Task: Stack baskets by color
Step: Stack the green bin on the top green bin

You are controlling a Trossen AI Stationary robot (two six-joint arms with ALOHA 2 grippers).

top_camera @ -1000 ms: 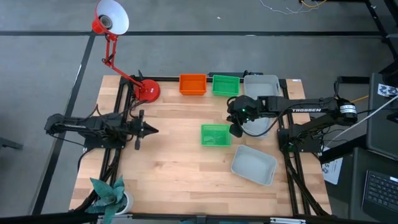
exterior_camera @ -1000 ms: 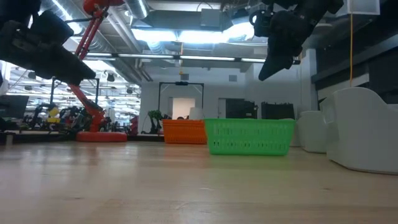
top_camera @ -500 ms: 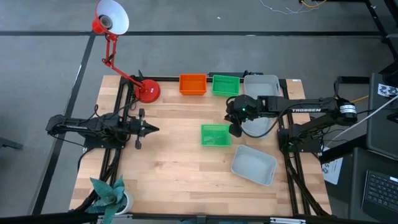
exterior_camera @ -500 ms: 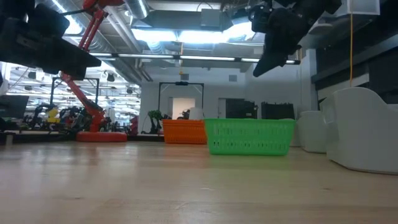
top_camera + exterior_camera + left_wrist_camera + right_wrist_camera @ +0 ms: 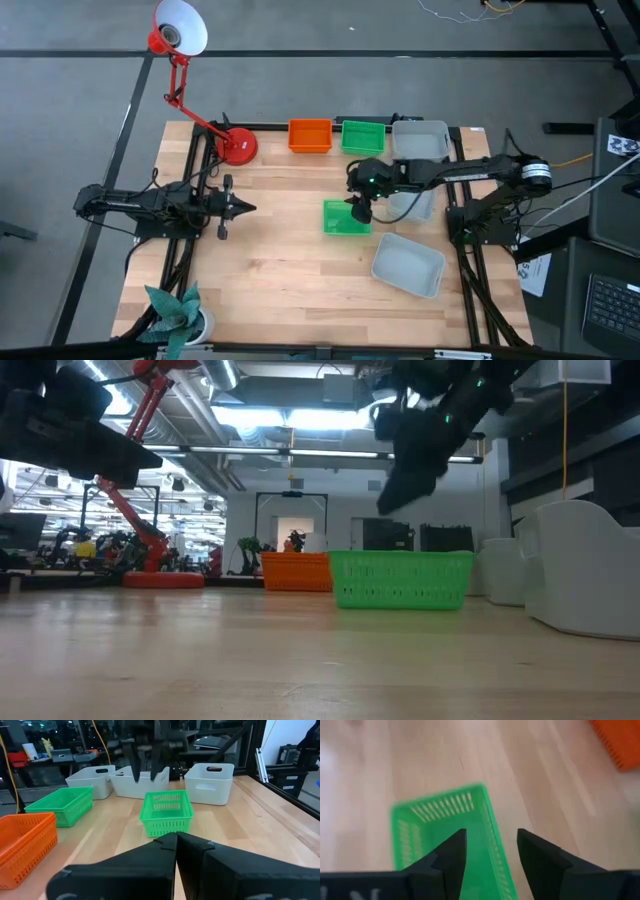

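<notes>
A green basket (image 5: pixel 346 217) stands on its base in the middle of the table, empty. My right gripper (image 5: pixel 359 206) hangs open just above the basket's right side; in the right wrist view (image 5: pixel 490 851) one long wall of the basket (image 5: pixel 445 835) lies below the gap between the fingers. In the low view the gripper (image 5: pixel 398 488) is clear of the basket's rim (image 5: pixel 400 556). My left gripper (image 5: pixel 243 208) waits shut at the table's left, pointing level at the green basket (image 5: pixel 166 812).
An orange basket (image 5: pixel 310 135), a second green one (image 5: pixel 362 136) and a white one (image 5: pixel 420 137) line the far edge. Another white basket (image 5: pixel 416 203) sits under my right arm, and a third (image 5: pixel 408 264) lies at the near right. The red lamp's base (image 5: pixel 238 146) stands far left.
My right gripper has gone down and toward the table's left edge, from by the green basket's right edge to just above its right side. The baskets have stayed where they were.
</notes>
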